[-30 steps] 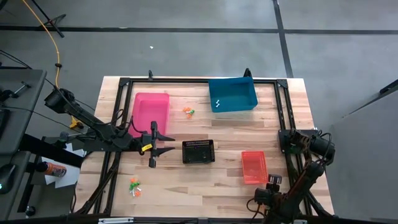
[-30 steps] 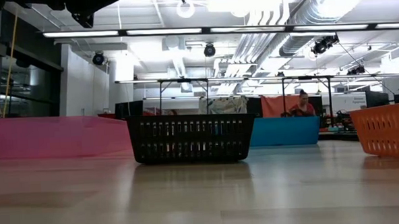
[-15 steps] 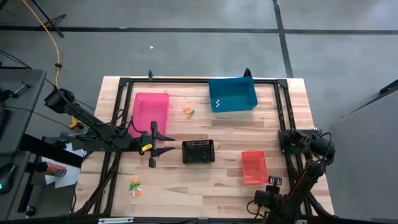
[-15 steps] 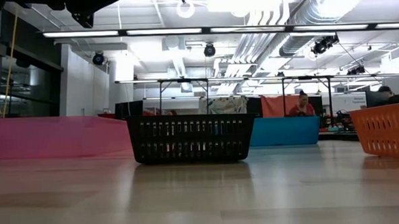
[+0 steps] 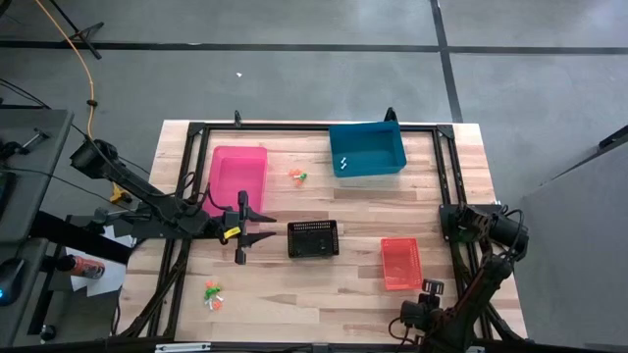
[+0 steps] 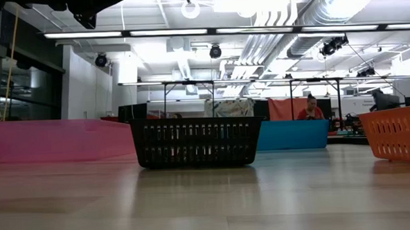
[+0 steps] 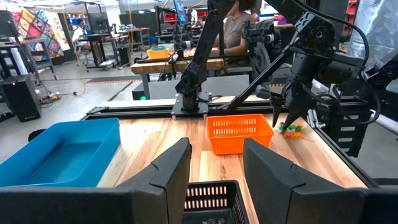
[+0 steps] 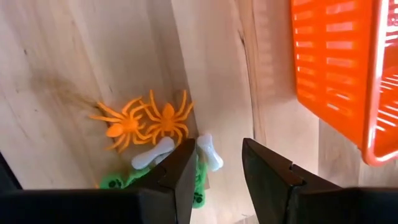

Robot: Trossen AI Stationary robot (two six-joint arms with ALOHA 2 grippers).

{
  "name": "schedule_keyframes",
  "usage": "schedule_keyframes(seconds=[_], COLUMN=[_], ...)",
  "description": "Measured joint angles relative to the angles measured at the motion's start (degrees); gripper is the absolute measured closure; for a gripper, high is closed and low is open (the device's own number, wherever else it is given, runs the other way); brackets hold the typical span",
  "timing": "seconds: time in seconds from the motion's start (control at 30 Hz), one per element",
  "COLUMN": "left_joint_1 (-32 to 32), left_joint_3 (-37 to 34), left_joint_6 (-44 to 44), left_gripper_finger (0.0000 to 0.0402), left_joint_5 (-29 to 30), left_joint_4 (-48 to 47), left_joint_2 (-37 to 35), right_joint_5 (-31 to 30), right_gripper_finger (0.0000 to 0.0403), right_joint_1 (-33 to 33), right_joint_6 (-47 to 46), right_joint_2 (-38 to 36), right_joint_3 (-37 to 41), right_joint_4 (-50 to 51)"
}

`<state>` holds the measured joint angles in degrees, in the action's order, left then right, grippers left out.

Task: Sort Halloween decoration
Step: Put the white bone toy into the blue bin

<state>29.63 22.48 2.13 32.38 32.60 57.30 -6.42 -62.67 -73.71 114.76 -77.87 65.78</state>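
— At the left of the overhead frame, what are you doing?

— My left gripper (image 5: pixel 257 226) hangs with fingers parted and empty between the pink bin (image 5: pixel 237 176) and the black basket (image 5: pixel 313 238). Trinkets (image 5: pixel 211 292) lie lower left, more (image 5: pixel 296 176) sit upper centre.

— And to the right?

— Blue bin (image 5: pixel 367 149), then orange basket (image 5: pixel 400 263). My right gripper (image 8: pixel 216 163), lower right, stands parted over orange spiders (image 8: pixel 144 121) and white bones (image 8: pixel 153 154), gripping nothing.

Bare wood lies open between black basket (image 5: pixel 313 238) and red basket (image 5: pixel 400 263), seemingly unobstructed.
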Motion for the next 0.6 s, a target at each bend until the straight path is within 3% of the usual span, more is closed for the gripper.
schedule_keyframes(seconds=[0.2,0.43,0.6], left_joint_1=[0.0,0.0,0.0], left_joint_3=[0.0,0.0,0.0], left_joint_6=[0.0,0.0,0.0], left_gripper_finger=[0.0268,0.0268,0.0268], left_joint_5=[0.0,0.0,0.0], left_joint_4=[0.0,0.0,0.1], left_joint_2=[0.0,0.0,0.0], right_joint_5=[0.1,7.5,8.3], right_gripper_finger=[0.0277,0.0277,0.0277], right_joint_1=[0.0,-0.6,-1.1], right_joint_6=[-2.8,-3.0,-3.6], right_joint_2=[0.0,2.4,2.5], right_joint_3=[0.0,0.0,-0.2], right_joint_4=[0.8,2.1,4.3])
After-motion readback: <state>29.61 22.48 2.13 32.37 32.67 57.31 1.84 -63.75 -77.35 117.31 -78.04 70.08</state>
